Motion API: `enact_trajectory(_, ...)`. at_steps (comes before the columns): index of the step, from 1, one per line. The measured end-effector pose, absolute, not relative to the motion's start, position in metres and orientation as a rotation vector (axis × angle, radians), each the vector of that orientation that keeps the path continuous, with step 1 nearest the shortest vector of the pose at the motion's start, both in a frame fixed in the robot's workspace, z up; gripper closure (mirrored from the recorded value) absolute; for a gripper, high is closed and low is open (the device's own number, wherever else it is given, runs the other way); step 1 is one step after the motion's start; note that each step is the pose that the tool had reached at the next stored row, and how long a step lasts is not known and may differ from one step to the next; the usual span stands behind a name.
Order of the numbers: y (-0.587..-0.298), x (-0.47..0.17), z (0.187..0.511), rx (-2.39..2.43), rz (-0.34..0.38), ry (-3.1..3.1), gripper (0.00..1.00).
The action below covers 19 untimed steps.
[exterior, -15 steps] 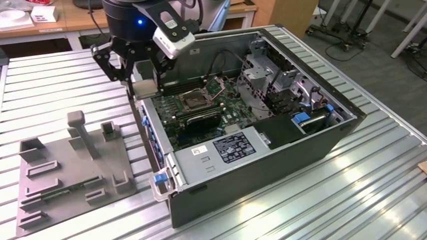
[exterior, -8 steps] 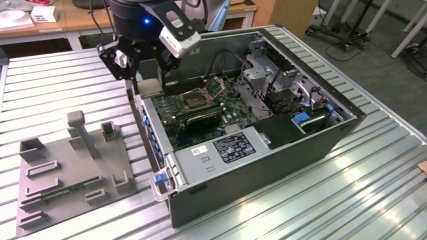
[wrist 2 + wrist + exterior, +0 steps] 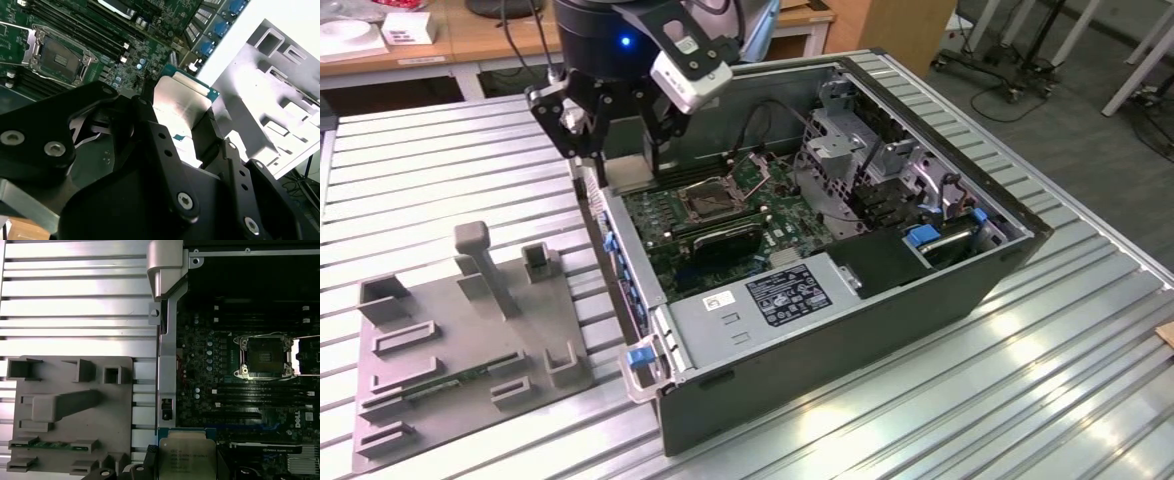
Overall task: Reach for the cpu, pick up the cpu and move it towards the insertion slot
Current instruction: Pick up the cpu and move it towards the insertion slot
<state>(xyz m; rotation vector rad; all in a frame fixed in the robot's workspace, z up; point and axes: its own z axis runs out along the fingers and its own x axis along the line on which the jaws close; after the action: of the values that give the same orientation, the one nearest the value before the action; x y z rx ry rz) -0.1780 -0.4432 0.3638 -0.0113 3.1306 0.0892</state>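
My gripper (image 3: pixel 627 150) is shut on the cpu (image 3: pixel 180 97), a thin square chip with a silver face and a green edge, held between the two black fingers (image 3: pixel 150 125). It hangs above the open computer case's left wall in the exterior view, over the motherboard's edge. In the first wrist view the cpu (image 3: pixel 186 455) sits between the finger ends. The insertion slot (image 3: pixel 714 200) lies on the motherboard, a dark square in a silvery frame, a short way off from the chip. It appears in both wrist views (image 3: pixel 60 57) (image 3: pixel 264 356), uncovered.
The open computer case (image 3: pixel 854 300) lies on a ribbed metal table (image 3: pixel 440 170). A grey plastic fixture plate (image 3: pixel 454 330) with upright posts and a green memory stick (image 3: pixel 52 445) lies at the exterior view's left. Long black memory slots (image 3: pixel 240 390) run beside the socket.
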Motion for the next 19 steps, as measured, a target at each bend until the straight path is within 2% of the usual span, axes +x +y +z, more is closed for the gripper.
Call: enact_trajectory(19, -0.443, -0.167, 0.364, -0.011, 0.089, 3.131, 0.46)
